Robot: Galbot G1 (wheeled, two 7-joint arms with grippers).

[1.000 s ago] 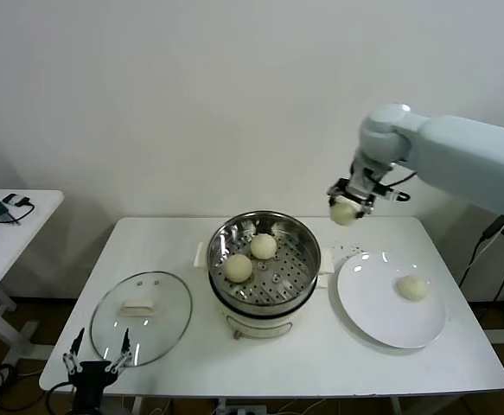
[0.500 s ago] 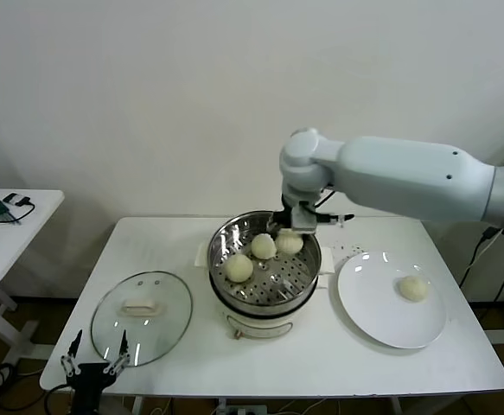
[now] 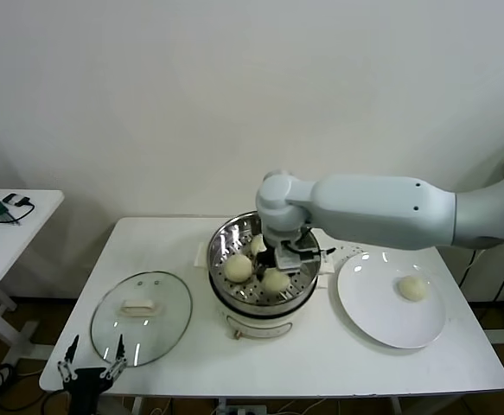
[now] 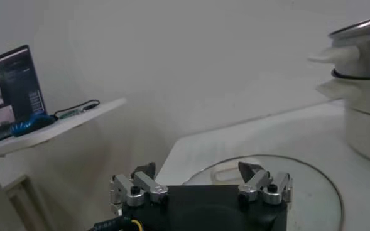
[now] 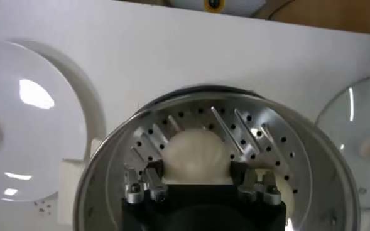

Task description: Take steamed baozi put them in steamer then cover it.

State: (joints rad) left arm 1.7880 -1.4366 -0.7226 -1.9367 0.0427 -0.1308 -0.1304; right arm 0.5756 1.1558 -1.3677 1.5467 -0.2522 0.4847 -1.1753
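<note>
3 steamed baozi (image 3: 239, 267) sit in the steamer (image 3: 302, 281), the right claw (image 5: 198, 180) gripping 1; left claw (image 4: 200, 186) open.

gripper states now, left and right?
Left gripper: open, empty, parked by the glass lid.
Right gripper: in the steamer, around a baozi; grip cannot be told.

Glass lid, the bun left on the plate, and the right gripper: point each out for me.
glass lid (image 3: 141, 316), head view, on the clear glass beside its handle.
bun on the plate (image 3: 412, 288), head view, on its domed top.
right gripper (image 5: 200, 168), right wrist view, midway between its fingertips.
</note>
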